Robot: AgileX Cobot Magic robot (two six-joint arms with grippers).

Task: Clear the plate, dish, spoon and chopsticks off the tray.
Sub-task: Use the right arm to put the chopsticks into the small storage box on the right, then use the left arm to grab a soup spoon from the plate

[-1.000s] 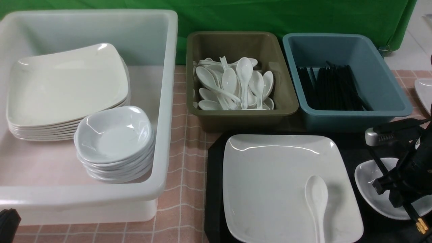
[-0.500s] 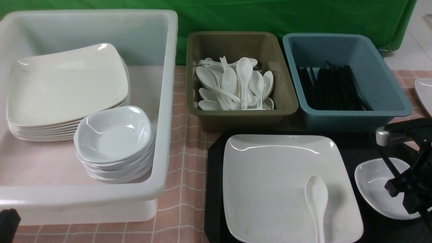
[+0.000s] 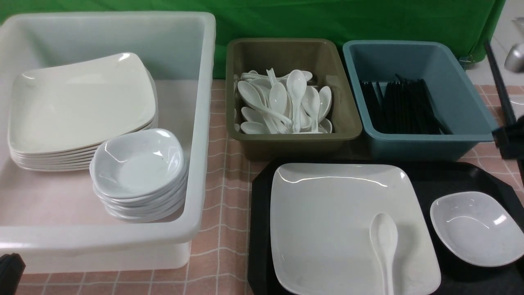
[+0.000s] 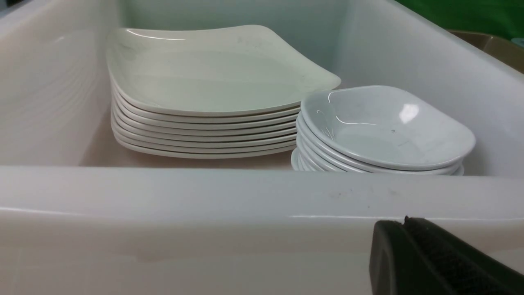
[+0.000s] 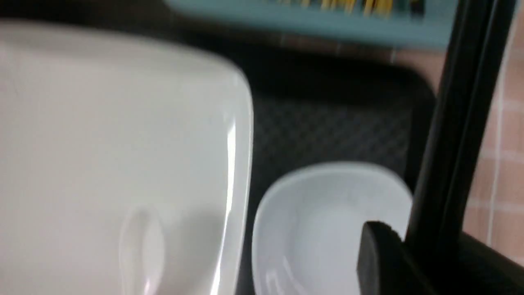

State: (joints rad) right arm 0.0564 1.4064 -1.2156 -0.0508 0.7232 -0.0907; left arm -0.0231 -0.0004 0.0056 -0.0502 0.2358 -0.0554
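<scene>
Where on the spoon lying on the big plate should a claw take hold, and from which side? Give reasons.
The spoon lies flat on the plate, handle toward the robot. Probably grip the narrow handle just behind the wide rounded bowl, coming down from above, jaws across its width.

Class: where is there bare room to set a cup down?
Bare: black tray behind the small bluish-white dish; pink checked cloth between white tub and tray. Crowded: large white square plate fills the tray's left.
</scene>
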